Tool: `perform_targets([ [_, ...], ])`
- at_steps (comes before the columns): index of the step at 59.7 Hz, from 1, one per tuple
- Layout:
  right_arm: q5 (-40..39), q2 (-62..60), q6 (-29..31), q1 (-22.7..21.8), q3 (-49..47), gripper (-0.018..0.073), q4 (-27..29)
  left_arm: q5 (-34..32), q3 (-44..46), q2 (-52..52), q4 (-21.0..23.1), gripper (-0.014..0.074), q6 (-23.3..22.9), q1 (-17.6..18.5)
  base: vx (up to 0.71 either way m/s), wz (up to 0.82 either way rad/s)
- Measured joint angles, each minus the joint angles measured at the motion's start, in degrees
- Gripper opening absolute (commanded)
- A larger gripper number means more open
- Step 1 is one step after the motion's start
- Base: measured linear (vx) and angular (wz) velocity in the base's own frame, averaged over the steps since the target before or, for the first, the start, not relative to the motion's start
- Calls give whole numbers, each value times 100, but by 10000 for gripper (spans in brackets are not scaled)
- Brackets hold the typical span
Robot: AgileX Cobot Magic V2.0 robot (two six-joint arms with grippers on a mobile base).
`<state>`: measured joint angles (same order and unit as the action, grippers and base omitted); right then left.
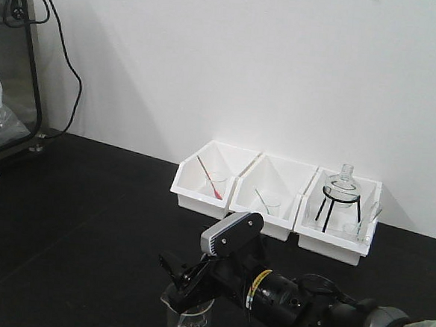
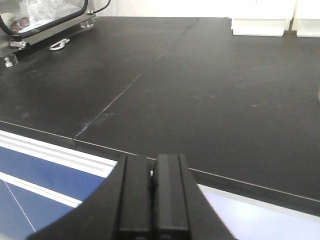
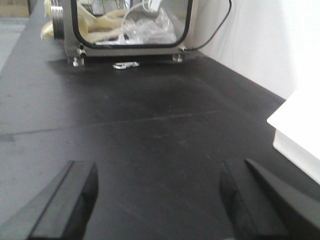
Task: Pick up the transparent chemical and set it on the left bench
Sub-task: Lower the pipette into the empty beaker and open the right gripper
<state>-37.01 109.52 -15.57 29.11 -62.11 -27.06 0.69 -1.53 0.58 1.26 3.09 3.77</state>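
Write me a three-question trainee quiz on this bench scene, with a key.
1. True or false: the left tool is shut with nothing in it.
2. In the front view, which of the white bins holds the red-tipped pipette? A) left B) middle C) right
3. Fill in: the right tool is ____, with bare black worktop showing between its fingers.

Key: 1 true; 2 A; 3 open.

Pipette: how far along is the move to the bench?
It looks done: the right gripper is open at the beaker on the bench. In hand: nothing; the right gripper is open and empty, the left gripper shut on nothing. Left: only to draw the right arm away.
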Motion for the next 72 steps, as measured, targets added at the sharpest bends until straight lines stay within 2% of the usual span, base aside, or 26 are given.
perform_targets([
  [11,860,-1189,-324,0,640,559,-361,0,0,0,0,-3,0,0,0,0],
  [31,1319,-4281,-387,0,2647,516,-460,0,0,0,0,-3,0,0,0,0],
  [50,1494,-5664,-387,0,3721,505,-466,0,0,0,0,-3,0,0,0,0],
  [59,1793,-6039,-246,-21,4035,436,-267,0,0,0,0,-3,0,0,0,0],
  [66,2305,-6770,38,-406,4261,348,456,0,0,0,0,-3,0,0,0,0],
  [72,2879,-7711,304,-1179,4536,242,915,0,0,0,0,-3,0,0,0,0],
])
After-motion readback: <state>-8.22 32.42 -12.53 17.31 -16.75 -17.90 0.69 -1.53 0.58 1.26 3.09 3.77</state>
